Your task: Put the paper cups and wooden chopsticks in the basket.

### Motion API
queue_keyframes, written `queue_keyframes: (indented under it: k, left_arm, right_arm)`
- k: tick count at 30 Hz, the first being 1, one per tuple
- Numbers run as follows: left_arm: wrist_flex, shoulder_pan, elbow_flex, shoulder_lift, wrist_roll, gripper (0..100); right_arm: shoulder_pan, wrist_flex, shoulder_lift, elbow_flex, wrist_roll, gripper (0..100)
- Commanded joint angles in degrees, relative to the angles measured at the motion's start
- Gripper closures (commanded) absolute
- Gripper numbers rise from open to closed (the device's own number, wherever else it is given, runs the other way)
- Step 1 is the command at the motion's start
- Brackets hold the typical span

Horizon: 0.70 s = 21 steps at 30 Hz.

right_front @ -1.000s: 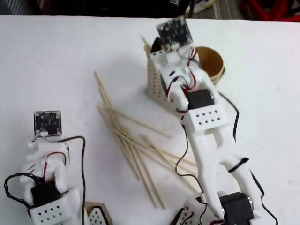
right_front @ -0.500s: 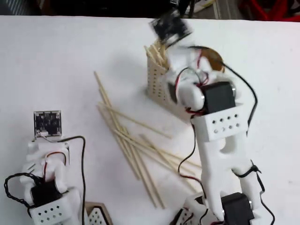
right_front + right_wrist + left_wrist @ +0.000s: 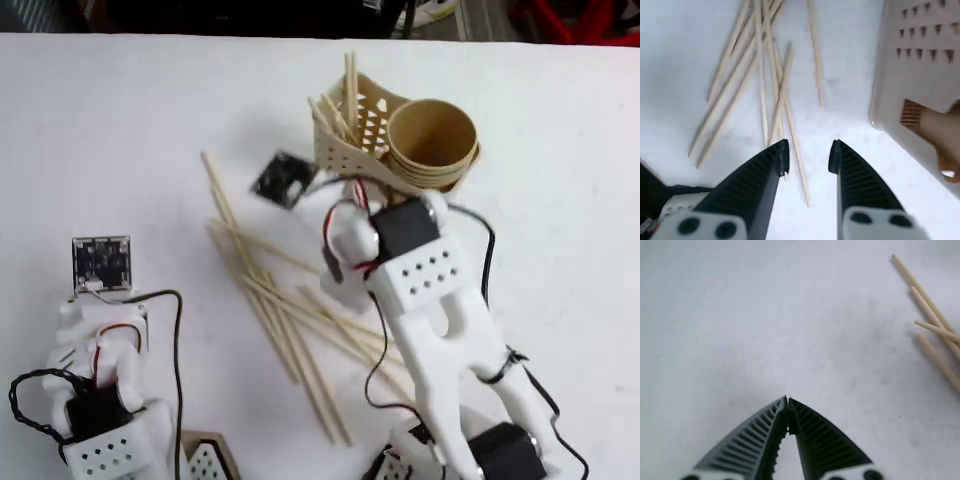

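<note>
The cream perforated basket [image 3: 355, 125] stands at the back of the white table with several wooden chopsticks [image 3: 348, 95] sticking up in it. Stacked brown paper cups [image 3: 432, 142] sit in its right side. More chopsticks [image 3: 285, 310] lie scattered on the table in front of it. My right arm [image 3: 395, 250] hangs over the pile's right part, just in front of the basket. The right gripper [image 3: 808, 151] is open and empty above loose chopsticks [image 3: 765, 75], with the basket wall [image 3: 920, 60] beside it. My left gripper [image 3: 788, 412] is shut over bare table at the front left.
The left arm [image 3: 95, 400] rests at the front left corner, its cable looping beside it. A small perforated object [image 3: 205, 462] lies at the front edge. Chopstick ends [image 3: 932, 315] reach toward the left gripper. Open table lies at the left and far right.
My right arm has drawn back from over the basket and swung left, down toward the scattered chopsticks. The basket and cups, covered before, now stand in plain sight. The left arm has kept still.
</note>
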Motion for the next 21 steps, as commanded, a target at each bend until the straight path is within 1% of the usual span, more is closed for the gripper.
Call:
queue_keyframes:
  k: [1, 6, 10, 14, 21]
  left_arm:
    - [-0.26, -0.31, -0.26, -0.84, -0.70, 98]
    - [-0.26, -0.31, -0.26, -0.84, -0.70, 98]
    - [-0.35, -0.31, -0.26, -0.84, -0.70, 98]
    - [-0.35, -0.31, -0.18, -0.84, -0.70, 98]
    - [-0.35, -0.31, -0.18, -0.84, -0.70, 98]
  right_arm:
    - [-0.40, -7.69, -7.52, 14.42, 1.67, 85.1]
    - [-2.07, -20.53, -13.85, 33.23, 3.60, 75.7]
    - [-4.09, -28.88, -14.64, 42.55, 3.60, 76.5]
    - [-4.09, -33.54, -10.24, 44.75, 3.60, 76.8]
    - [-3.91, -38.02, 5.41, 41.23, 3.60, 76.9]
